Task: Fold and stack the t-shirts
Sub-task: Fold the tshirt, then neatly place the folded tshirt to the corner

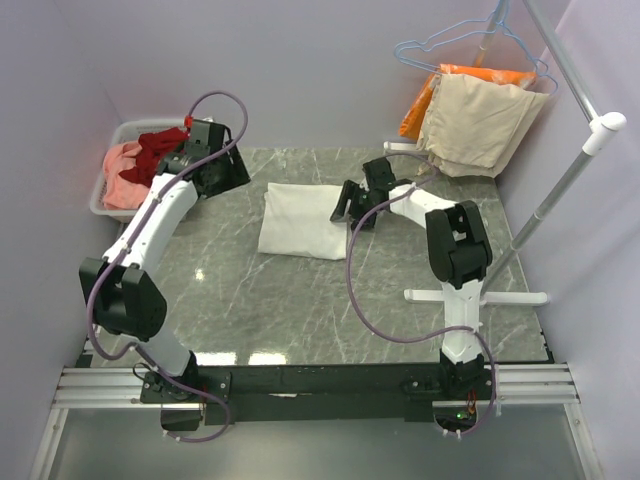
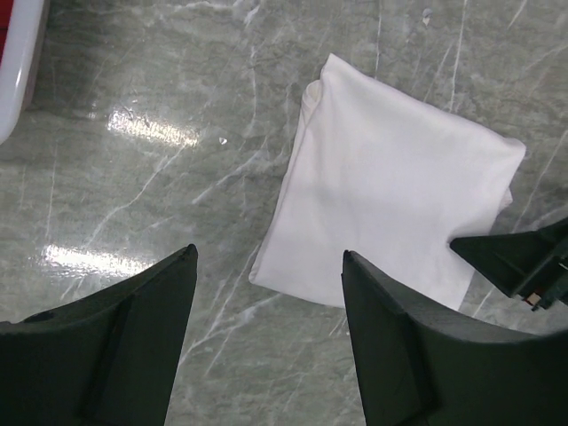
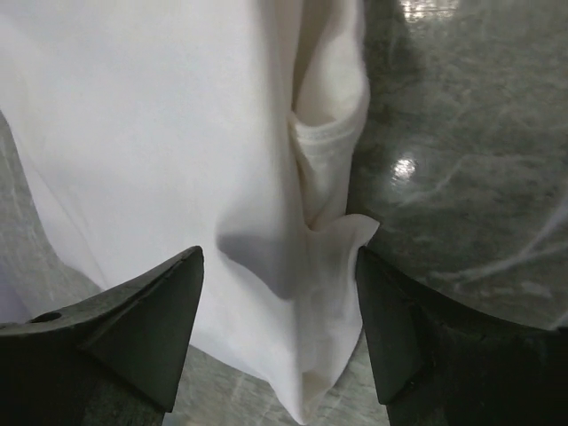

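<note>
A white tee (image 1: 300,222) lies folded into a rough rectangle in the middle of the table (image 1: 300,320), a plain white face up. Layered edges and a tucked sleeve hem show along its right side.

The right gripper (image 3: 280,253) hangs low over that right edge. Its jaws stand wide apart, one finger over the cloth and the other over bare marble. The layered edge lies under the gap, and nothing is clamped or lifted.

The left gripper (image 2: 269,253) is at the far left, just beside the bin (image 1: 100,198) and well apart from the white tee. It faces right across the table toward the tee. Its jaws are also spread wide and hold nothing, with only marble and the tee's near corner showing between the fingers.

The bin sits at the far-left corner of the table. A red tee (image 1: 160,143) lies crumpled in it, partly over a pink tee (image 1: 120,180).

At the far right a rack (image 1: 560,190) carries a beige cloth (image 1: 480,125) draped in front of an orange cloth (image 1: 478,73). Pale wire hangers (image 1: 470,40) hang above them.
</note>
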Robot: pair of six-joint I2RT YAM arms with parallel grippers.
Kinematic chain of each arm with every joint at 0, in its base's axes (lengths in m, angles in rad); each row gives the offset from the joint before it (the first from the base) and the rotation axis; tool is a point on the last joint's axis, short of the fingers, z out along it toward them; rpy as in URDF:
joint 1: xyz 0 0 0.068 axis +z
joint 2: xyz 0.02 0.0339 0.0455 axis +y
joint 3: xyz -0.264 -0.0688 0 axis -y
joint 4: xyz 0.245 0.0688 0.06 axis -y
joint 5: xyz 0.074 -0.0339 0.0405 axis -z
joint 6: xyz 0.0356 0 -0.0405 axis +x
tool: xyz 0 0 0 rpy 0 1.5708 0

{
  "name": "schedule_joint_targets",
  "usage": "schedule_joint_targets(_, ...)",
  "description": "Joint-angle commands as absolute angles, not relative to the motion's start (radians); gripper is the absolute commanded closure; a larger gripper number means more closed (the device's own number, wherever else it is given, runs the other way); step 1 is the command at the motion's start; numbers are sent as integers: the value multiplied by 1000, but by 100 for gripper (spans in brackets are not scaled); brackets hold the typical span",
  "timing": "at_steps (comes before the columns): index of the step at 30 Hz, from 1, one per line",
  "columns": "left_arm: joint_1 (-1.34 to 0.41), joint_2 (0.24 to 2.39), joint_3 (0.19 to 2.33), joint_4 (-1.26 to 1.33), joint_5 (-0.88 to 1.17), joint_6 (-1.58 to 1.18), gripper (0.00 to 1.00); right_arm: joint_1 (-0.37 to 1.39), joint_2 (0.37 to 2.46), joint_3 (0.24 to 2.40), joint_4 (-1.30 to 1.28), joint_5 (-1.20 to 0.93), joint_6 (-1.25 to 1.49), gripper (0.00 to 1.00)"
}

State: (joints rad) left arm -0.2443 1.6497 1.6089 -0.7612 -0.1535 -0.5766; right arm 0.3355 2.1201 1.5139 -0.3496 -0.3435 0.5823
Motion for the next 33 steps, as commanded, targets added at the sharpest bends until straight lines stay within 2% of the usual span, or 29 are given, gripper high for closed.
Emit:
schedule_joint_targets(1, -236, 1566, 1654, -775, -147, -569, 28, 336, 2186, 1542, -337, -413, 598, 28)
schedule_joint_targets(3, -233, 1551, 1651, -775, -156, -568, 28, 339, 2198, 1560, -342, -429, 598, 32)
schedule_joint_targets(6, -227, 1537, 1644, -776, -164, -566, 27, 347, 2218, 1598, -374, -430, 581, 43)
schedule_joint_targets(7, -226, 1534, 1644, -775, -164, -563, 27, 348, 2229, 1608, -383, -428, 574, 50)
schedule_joint_targets(9, -221, 1532, 1644, -776, -164, -564, 27, 348, 2237, 1624, -405, -425, 568, 59)
schedule_joint_targets(10, -219, 1531, 1644, -776, -161, -565, 27, 348, 2240, 1631, -411, -410, 563, 72)
schedule_joint_targets(12, -216, 1531, 1644, -775, -158, -565, 27, 348, 2243, 1647, -446, -390, 557, 85)
schedule_joint_targets(13, -216, 1531, 1646, -776, -156, -565, 27, 348, 2241, 1654, -459, -371, 549, 100)
schedule_joint_targets(21, -212, 1539, 1649, -779, -160, -558, 27, 334, 2166, 1690, -661, -97, 485, 100)
schedule_joint_targets(33, -209, 1555, 1640, -759, -140, -542, 27, 220, 2091, 1718, -882, 212, 454, 100)
